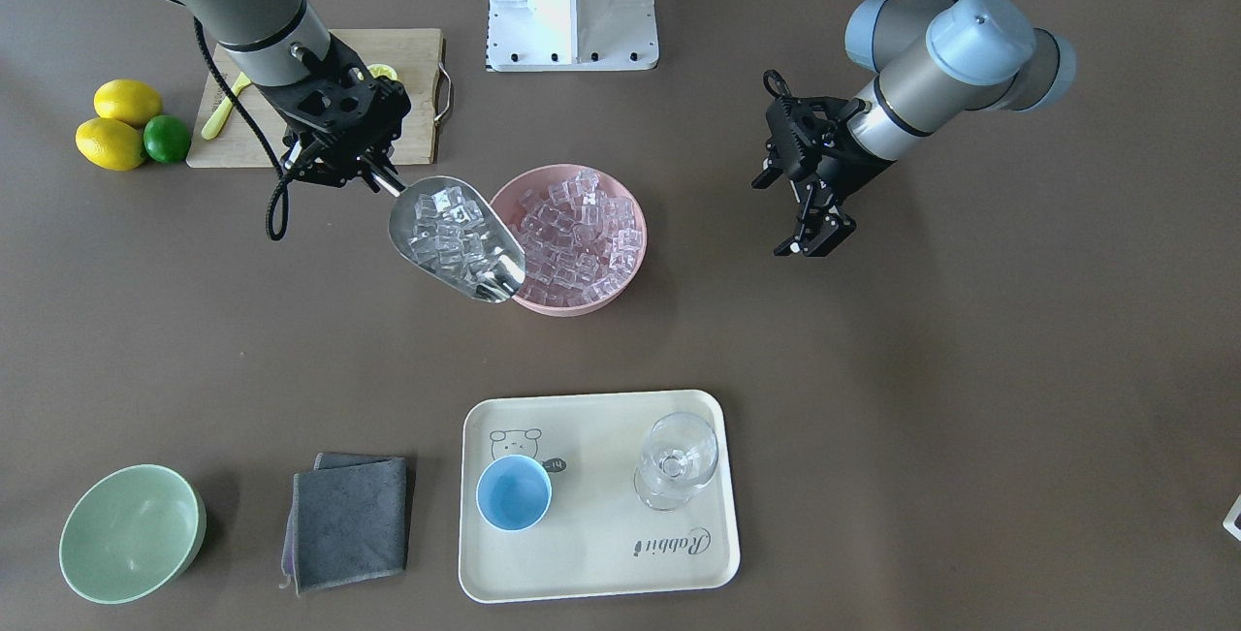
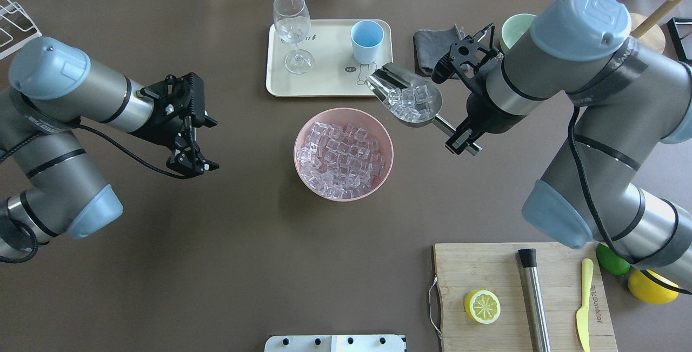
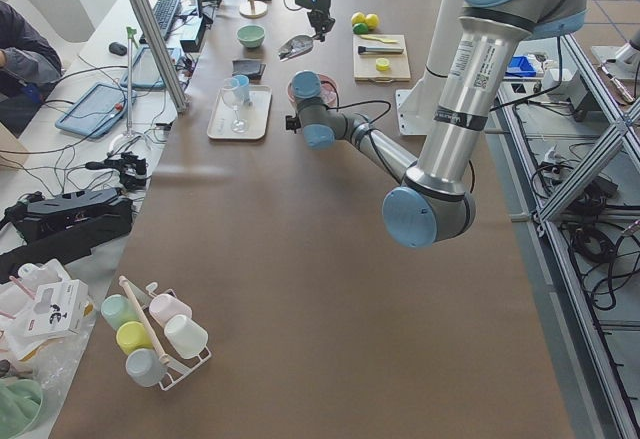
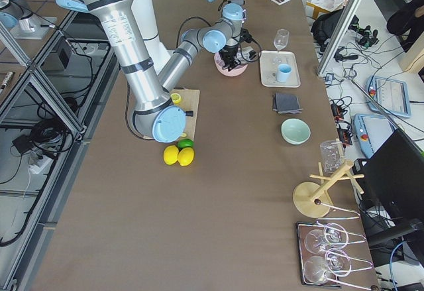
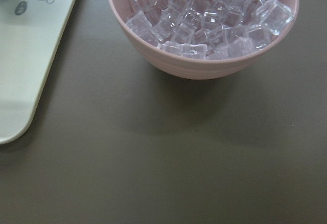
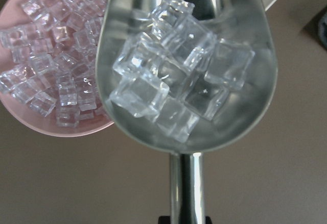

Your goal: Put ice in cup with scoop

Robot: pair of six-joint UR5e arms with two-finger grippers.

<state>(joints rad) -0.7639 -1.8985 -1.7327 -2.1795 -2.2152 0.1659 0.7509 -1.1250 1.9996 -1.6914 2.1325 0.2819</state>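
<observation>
The right claw point(image 2: 464, 144) clamped the thin-handled shiny steel scoop point(image 2: 383, 79), its rounded trough holding glassy clear ice cubes point(image 6: 173, 76). The left claw point(image 2: 208, 145) gaped wide, empty.

My right gripper point(image 1: 371, 175) pinches the scoop point(image 1: 456, 238) by its handle. My left gripper point(image 2: 208, 145) hovers, its 2 fingers spread wide.

Out from my black right gripper point(image 1: 373, 175): shiny steel scoop point(image 1: 456, 238), clear glassy ice point(image 6: 179, 76), pink bowl point(image 1: 567, 309) beside; beyond, light-blue cup point(image 1: 513, 492), cream tray point(image 1: 601, 553).
</observation>
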